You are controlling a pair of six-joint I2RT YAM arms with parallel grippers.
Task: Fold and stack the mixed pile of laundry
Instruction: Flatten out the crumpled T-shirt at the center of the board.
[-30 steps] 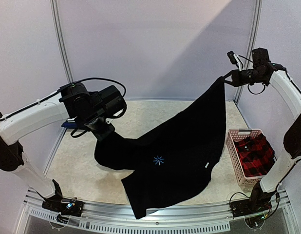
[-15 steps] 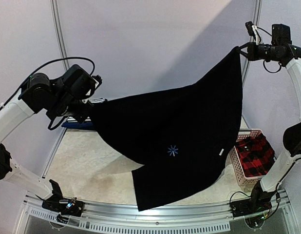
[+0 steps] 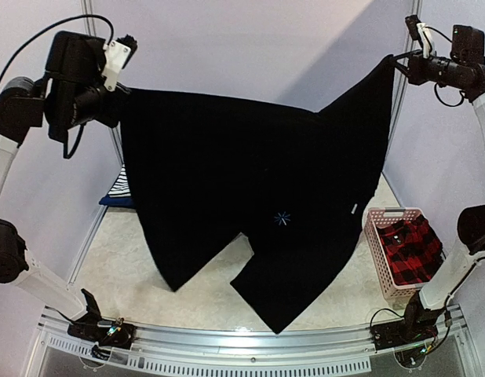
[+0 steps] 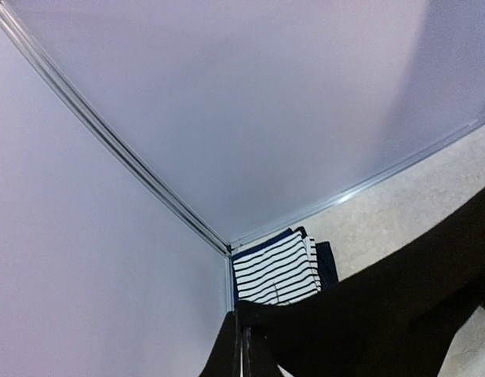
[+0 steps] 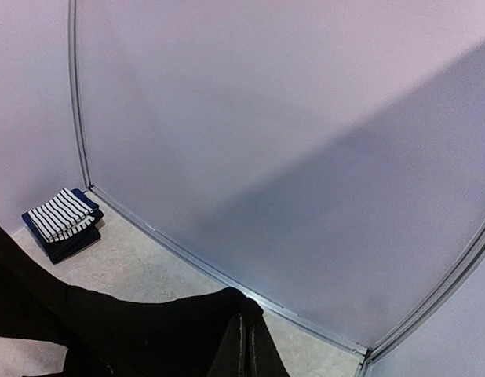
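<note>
Top external: we hold the black shirt (image 3: 227,173) spread in the air over the tabletop (image 3: 109,267). Left claw (image 3: 121,96) and right claw (image 3: 397,64) each grip a top corner. Long axis runs claw to claw and the body hangs below both.

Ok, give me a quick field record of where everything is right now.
left gripper: shut on black shirt, corner held high
right gripper: shut on the other corner
black shirt: spread in air, hem hangs toward table
far left corner: striped top folded on navy piece
pink basket: red-black plaid shirt inside
</note>
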